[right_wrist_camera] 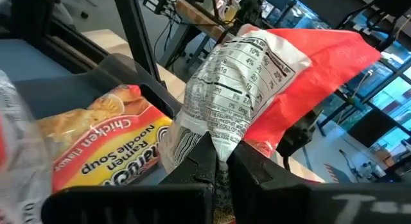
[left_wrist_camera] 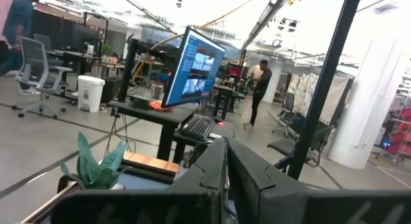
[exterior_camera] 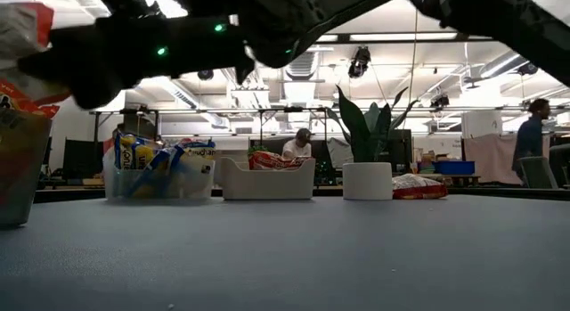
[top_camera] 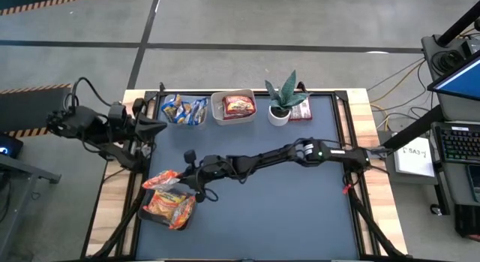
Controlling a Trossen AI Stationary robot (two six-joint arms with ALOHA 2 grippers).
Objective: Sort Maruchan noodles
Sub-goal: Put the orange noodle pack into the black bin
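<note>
My right gripper (top_camera: 182, 179) reaches across the dark pad to the table's near-left part and is shut on an orange-red noodle packet (top_camera: 161, 179). It holds the packet above a dark tub (top_camera: 169, 207) of orange packets (right_wrist_camera: 103, 144). At the far edge, one tub (top_camera: 184, 110) holds blue-yellow packets and another (top_camera: 235, 106) holds red ones. A red packet (top_camera: 301, 112) lies flat to the right of the potted plant. My left gripper (top_camera: 159, 127) waits shut at the table's left edge, above the pad. My right gripper pinches the packet between its two fingers at a crumpled edge of the white printed back (right_wrist_camera: 215, 135). The fingers come from the table's right, slanting slightly down. The packet is lifted clear and sticks out past the fingertips, over the orange tub (exterior_camera: 16, 168).
A potted plant (top_camera: 282, 103) stands at the far edge between the red tub and the loose red packet. The dark pad (top_camera: 285, 209) covers most of the table, with bare room in its middle and right. People stand and sit in the room beyond.
</note>
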